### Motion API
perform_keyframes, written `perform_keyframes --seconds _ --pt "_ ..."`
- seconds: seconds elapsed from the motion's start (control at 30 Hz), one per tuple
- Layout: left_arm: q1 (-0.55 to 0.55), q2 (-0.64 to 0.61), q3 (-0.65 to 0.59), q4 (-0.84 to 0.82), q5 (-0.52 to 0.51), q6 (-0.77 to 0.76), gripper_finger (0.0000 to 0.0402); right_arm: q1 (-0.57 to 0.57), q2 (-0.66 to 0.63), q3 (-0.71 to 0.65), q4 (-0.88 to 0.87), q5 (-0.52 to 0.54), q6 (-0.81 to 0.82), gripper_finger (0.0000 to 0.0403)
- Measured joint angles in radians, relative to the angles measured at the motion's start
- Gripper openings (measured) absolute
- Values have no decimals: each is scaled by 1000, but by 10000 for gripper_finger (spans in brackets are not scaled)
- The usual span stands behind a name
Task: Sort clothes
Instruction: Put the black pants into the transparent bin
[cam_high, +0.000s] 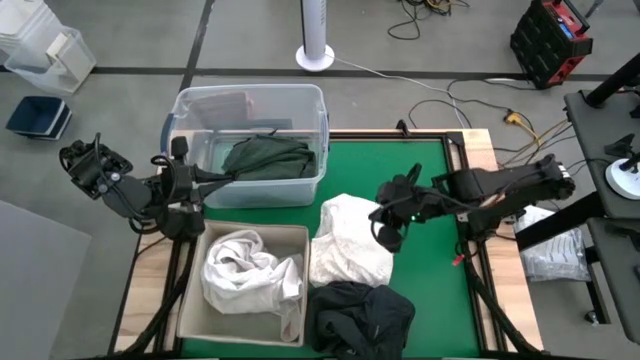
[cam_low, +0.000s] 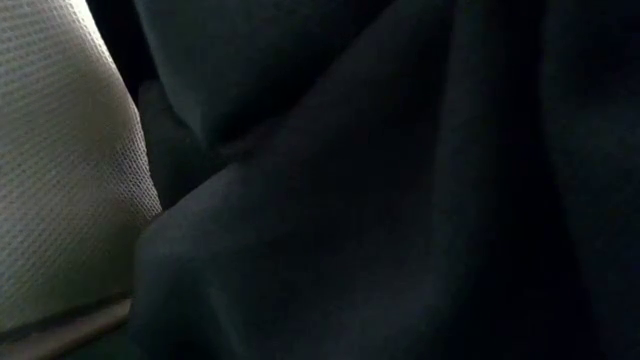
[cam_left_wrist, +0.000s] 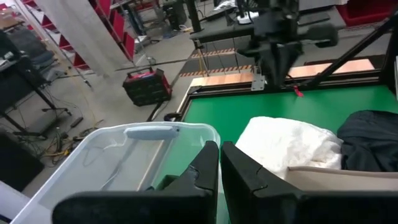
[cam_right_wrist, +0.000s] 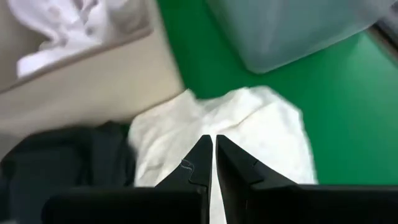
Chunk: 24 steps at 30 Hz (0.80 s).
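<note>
A white garment (cam_high: 350, 245) lies crumpled on the green mat, and it also shows in the right wrist view (cam_right_wrist: 249, 124). A black garment (cam_high: 360, 312) lies just near of it and fills the low view (cam_low: 400, 200). A dark green garment (cam_high: 268, 158) lies in the clear tub (cam_high: 310, 100). Another white garment (cam_high: 250, 272) lies in the beige bin (cam_high: 192, 290). My right gripper (cam_right_wrist: 213, 146) is shut over the white garment's right part. My left gripper (cam_left_wrist: 219, 158) is shut and empty at the tub's left wall. My right gripper points down and toward the table's left at the white garment's right part (cam_right_wrist: 230, 118). Its shut fingertips do not touch the cloth. My left gripper touches nothing.
The clear tub stands at the mat's far left and the beige bin at its near left, side by side. Bare green mat (cam_high: 430, 170) lies to the right of the tub and the garments. Wooden edging (cam_high: 480, 150) frames the mat.
</note>
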<state>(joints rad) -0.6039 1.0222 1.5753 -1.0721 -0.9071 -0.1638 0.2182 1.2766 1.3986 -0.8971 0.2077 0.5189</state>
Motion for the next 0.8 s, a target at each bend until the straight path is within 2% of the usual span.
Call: perform_keyframes --seconds 0.27,0.53,0.67,0.8 --pt "0 2 0 0 0 -11 0 117 0 -39 21 -160 93 12" --pt "0 5 0 0 0 -12 0 293 23 -56 22 -194 214 14" --pt "0 5 0 0 0 -12 0 361 62 -57 21 -195 269 36" --pt "0 5 0 0 0 -12 0 405 122 -58 19 -191 274 82"
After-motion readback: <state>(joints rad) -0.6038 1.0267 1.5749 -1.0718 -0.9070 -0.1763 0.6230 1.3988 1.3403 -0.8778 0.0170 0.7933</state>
